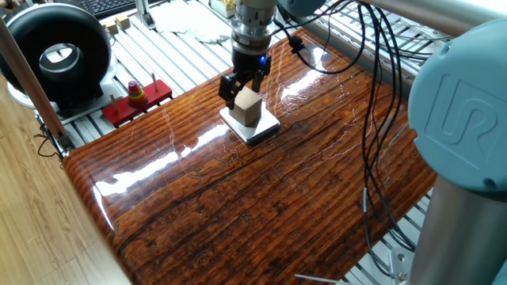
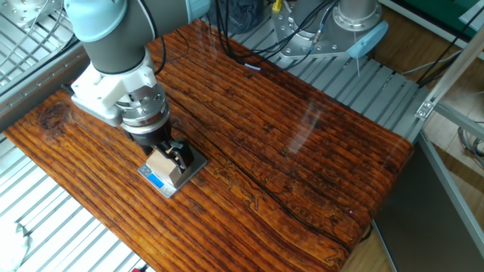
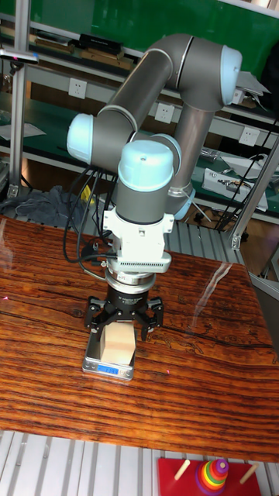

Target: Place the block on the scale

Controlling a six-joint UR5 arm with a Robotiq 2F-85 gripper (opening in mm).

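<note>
The block (image 1: pixel 248 108), a pale tan wooden cube, rests on the scale (image 1: pixel 266 127), a thin white square slab on the wooden table. From the other side the block (image 2: pixel 159 163) covers most of the scale (image 2: pixel 196 162), whose blue display strip faces the table's near edge. My gripper (image 1: pixel 242 90) hangs right over the block, open, its black fingers spread wide on either side of the cube's top. The tall view shows the gripper (image 3: pixel 122 325) with both fingers clear of the block (image 3: pixel 118 343) standing on the scale (image 3: pixel 108 370).
A red toy base with stacked coloured rings (image 1: pixel 136 96) and a black round device (image 1: pixel 57 54) sit off the table's left end. Cables (image 1: pixel 371 119) hang over the right side. The rings toy (image 3: pixel 209 473) lies in front of the table edge.
</note>
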